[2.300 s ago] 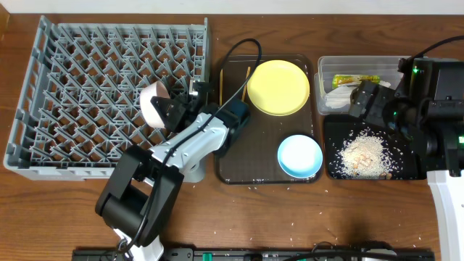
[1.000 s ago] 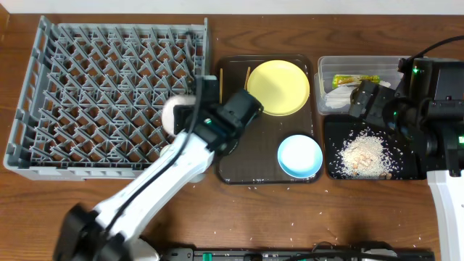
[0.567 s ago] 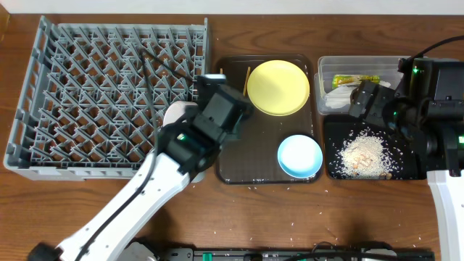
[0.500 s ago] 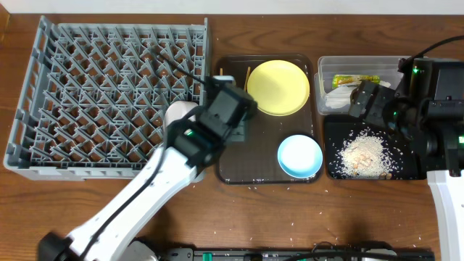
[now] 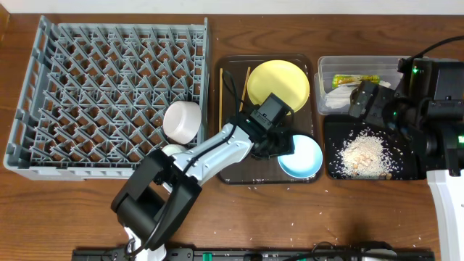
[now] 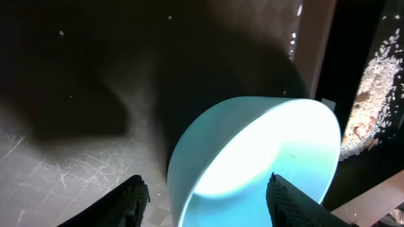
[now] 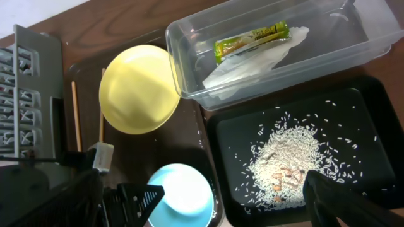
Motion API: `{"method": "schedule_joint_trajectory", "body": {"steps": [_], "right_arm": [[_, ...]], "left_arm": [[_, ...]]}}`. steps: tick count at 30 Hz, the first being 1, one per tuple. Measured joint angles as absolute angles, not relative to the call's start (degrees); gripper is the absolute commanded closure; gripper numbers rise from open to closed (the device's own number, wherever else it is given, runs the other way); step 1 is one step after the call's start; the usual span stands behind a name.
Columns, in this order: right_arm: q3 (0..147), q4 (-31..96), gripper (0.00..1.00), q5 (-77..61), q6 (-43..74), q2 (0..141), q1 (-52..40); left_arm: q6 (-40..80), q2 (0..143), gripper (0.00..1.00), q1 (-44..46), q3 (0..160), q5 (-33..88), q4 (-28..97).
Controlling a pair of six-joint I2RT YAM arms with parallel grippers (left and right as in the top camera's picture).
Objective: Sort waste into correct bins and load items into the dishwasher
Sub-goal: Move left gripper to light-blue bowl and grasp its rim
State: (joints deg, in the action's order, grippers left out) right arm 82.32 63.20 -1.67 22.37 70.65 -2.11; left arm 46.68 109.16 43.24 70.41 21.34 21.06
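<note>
Light blue bowl (image 6: pixel 252 157) should be pinched squarely at its rim, straddled by the half-open, empty jaws of the left gripper (image 6: pixel 206 183).

No text, brand, number or sign can be read with certainty in any view. Small dark print is seen on the yellow-green snack wrapper (image 7: pixel 251 38) lying in the clear rectangular plastic tub (image 7: pixel 353 47), but it is too small and blurred for any letter to be made out.
</note>
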Motion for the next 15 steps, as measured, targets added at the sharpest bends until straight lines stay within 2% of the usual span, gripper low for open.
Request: {"method": "schedule_joint_trajectory", "body": {"steps": [5, 7, 8, 9, 10, 15], "right_arm": [[82.32, 63.20, 0.01, -1.67, 22.37, 70.65, -2.11], [82.32, 63.20, 0.01, -1.67, 22.37, 70.65, -2.11], [82.32, 63.20, 0.01, -1.67, 22.37, 70.65, -2.11], [82.32, 63.20, 0.01, -1.67, 22.37, 70.65, -2.11], [82.32, 63.20, 0.01, -1.67, 22.37, 70.65, -2.11], [82.32, 63.20, 0.01, -1.67, 22.37, 70.65, -2.11]], "left_arm": [[47.33, 112.57, 0.61, 43.66, 70.43, 22.17, 20.53], [47.81, 113.06, 0.64, 43.83, 70.41, 22.55, 19.42], [47.81, 113.06, 0.71, 43.83, 70.41, 22.59, 19.16], [47.81, 113.06, 0.86, 43.83, 70.43, 22.61, 19.03], [47.86, 113.06, 0.92, 43.83, 70.43, 22.59, 19.07], [47.05, 113.06, 0.92, 43.83, 70.43, 22.57, 18.92]]}}
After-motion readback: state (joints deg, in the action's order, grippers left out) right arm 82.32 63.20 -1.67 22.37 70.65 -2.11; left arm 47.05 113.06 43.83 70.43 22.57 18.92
